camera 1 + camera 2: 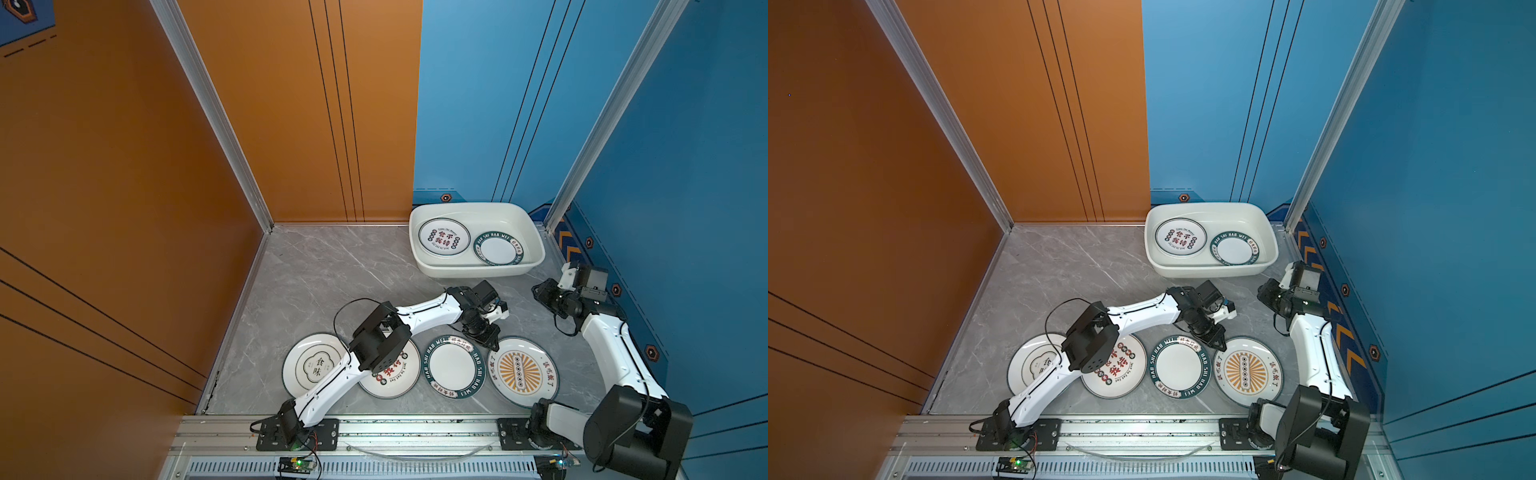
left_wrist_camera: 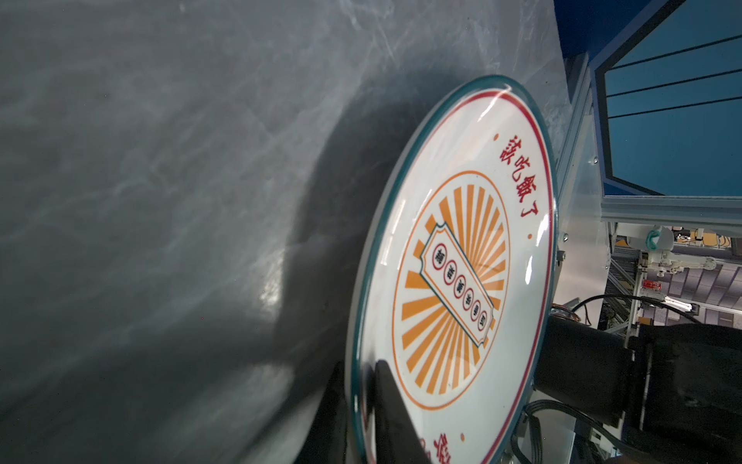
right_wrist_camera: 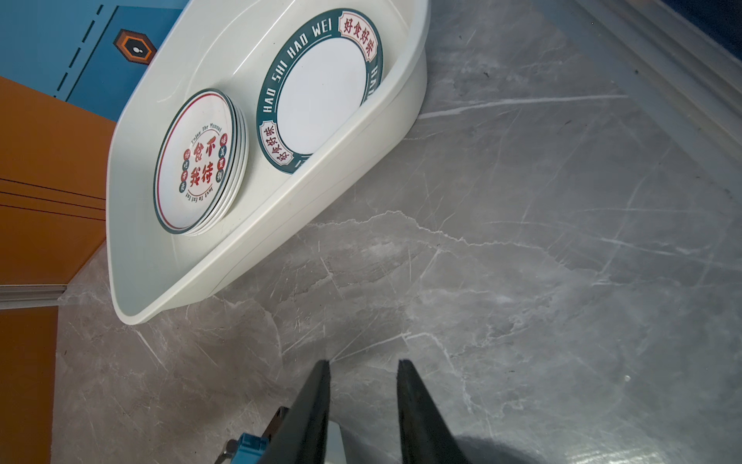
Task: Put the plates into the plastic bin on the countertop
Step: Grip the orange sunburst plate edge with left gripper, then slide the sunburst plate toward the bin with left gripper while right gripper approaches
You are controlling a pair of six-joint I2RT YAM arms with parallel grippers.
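1. Orange panels point(image 1: 124, 166) on the left and blue panels point(image 1: 478, 104) behind and on the right wall in a grey marble tabletop point(image 1: 311, 282). An aluminium rail point(image 1: 415, 428) along its near edge carries both arm bases.
2. The sunburst plate point(image 1: 521, 372) point(image 1: 1246, 372) point(image 2: 453, 261) lies at the right end of a row of four plates along the near edge. The left gripper point(image 1: 490, 343) point(image 1: 1219, 343) is down at this plate's far-left rim.
3. In the left wrist view, one of the left fingers point(image 2: 385, 401) lies on the printed face just inside the teal rim. Its partner shows just past the plate's outer edge, and the pair is closing on the rim.
4. The right gripper point(image 1: 538, 289) point(image 3: 363, 363) hangs over bare tabletop just beside the near right corner of the plastic bin point(image 1: 478, 272) point(image 3: 281, 225). The right fingers point(image 3: 313, 401) stand partly apart with nothing between them.
5. The plastic bin sits in the far right corner. It holds a stack of red-lettered plates point(image 1: 443, 237) point(image 3: 192, 164) on its left. On its right is a teal-banded bin plate point(image 1: 498, 250) point(image 3: 321, 88), whose near rim is cut off by the bin wall in the right wrist view.
6. A teal-banded tabletop plate point(image 1: 453, 366) lies just beside the sunburst plate, in full view. The left arm point(image 1: 415, 316) covers part of the red-lettered tabletop plate point(image 1: 395, 378) and of the cloud-motif plate point(image 1: 309, 365). It hides whether those two touch.
7. The far left of the tabletop is bare, and a bare strip runs between the row and the bin. The sunburst plate's near rim lies close to the right arm base point(image 1: 552, 415).
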